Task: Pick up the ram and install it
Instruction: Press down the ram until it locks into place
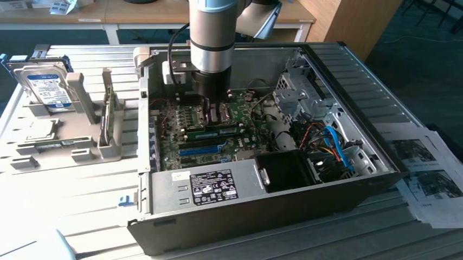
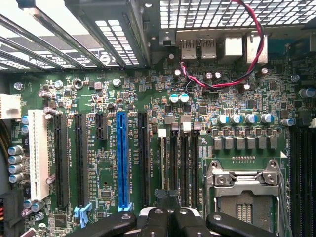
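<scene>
The ram (image 1: 217,131), a thin green stick with dark chips, lies along a memory slot on the motherboard (image 1: 181,157) inside the open computer case (image 1: 239,189). My gripper (image 1: 214,115) reaches straight down into the case and hangs just above the ram with its fingers shut together; I cannot tell whether they touch it. In the wrist view the ram (image 2: 163,163) appears edge-on as a pale strip in the slot nearest the long blue slot (image 2: 123,158). The shut gripper (image 2: 168,200) sits over that strip's near end. Nothing is held between the fingers.
The empty processor socket (image 2: 244,195) lies beside the memory slots. Drive cages (image 1: 300,92) and bundled cables (image 1: 336,146) fill the case toward the exterior view's right. A grey tray (image 1: 65,151) outside the case holds a hard drive (image 1: 47,89) and a processor chip (image 1: 40,129). Papers (image 1: 426,173) lie beyond the case.
</scene>
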Action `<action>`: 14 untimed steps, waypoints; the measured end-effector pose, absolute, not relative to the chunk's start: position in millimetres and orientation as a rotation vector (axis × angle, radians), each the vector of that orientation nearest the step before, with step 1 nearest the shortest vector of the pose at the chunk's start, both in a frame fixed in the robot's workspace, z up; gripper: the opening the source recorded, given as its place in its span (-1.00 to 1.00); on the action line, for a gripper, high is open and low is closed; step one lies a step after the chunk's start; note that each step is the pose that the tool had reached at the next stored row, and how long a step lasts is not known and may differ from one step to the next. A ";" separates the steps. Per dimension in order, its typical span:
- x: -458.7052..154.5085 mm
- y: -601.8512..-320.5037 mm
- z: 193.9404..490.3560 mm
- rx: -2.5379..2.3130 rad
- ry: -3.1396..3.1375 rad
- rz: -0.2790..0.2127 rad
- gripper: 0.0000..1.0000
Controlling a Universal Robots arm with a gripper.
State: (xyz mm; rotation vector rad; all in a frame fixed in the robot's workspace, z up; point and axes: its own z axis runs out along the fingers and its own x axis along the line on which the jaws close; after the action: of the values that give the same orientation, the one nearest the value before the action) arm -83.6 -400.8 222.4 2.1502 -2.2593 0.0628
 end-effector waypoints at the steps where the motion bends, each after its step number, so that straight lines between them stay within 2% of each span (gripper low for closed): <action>1: -83.6 -400.8 222.4 2.150 -2.259 0.063 -0.80; 14: -83.5 -400.8 242.6 2.148 -2.257 0.064 -0.80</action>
State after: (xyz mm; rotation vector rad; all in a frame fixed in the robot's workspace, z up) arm -83.5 -400.8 242.6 2.1481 -2.2570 0.0644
